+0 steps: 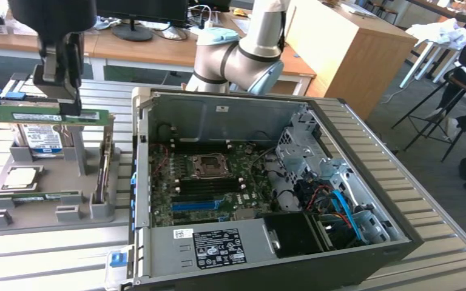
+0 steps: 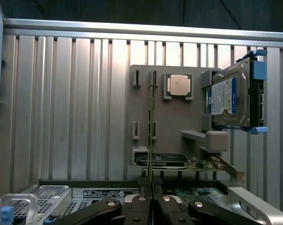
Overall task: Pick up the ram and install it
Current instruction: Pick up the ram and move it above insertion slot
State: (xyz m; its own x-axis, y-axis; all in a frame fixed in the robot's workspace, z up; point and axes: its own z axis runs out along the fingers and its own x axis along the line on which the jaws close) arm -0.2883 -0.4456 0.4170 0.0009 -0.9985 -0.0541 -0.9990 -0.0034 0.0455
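Slatted metal surface (image 1: 47, 254) with wooden desks (image 1: 128, 48) behind. Up front, the open PC case (image 1: 216, 118) has a black-and-white sticker (image 1: 219, 247) near its front edge, print way too small to read. Further back the gripper (image 1: 70, 108) is pinched narrow on the ram (image 1: 27, 113), held level above the grey tray (image 1: 47, 213). Its white label is unreadable, and the blue-labelled hard drive (image 1: 45, 138) sits just behind.
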